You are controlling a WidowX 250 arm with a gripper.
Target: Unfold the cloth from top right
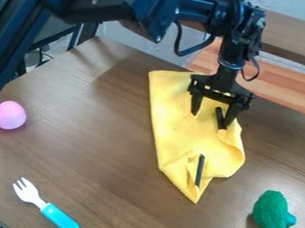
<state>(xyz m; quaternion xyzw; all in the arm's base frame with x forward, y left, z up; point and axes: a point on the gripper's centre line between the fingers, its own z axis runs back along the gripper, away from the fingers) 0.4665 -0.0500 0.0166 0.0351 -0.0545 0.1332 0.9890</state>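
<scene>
A pink egg-shaped toy (10, 115) sits near the left edge of the brown wooden table (107, 127). Nearer the camera lies a fork (45, 205), its pale tines angled away from its turquoise handle. At lower right rests a bumpy green toy (271, 212) with a blue-green stub.

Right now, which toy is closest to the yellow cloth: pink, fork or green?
The green bumpy toy, near the cloth's pointed end; the pink toy and fork are farther off, on its other side.

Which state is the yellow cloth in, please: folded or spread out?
Partly folded: the yellow cloth overlaps itself near its lower end and bunches at right.
</scene>
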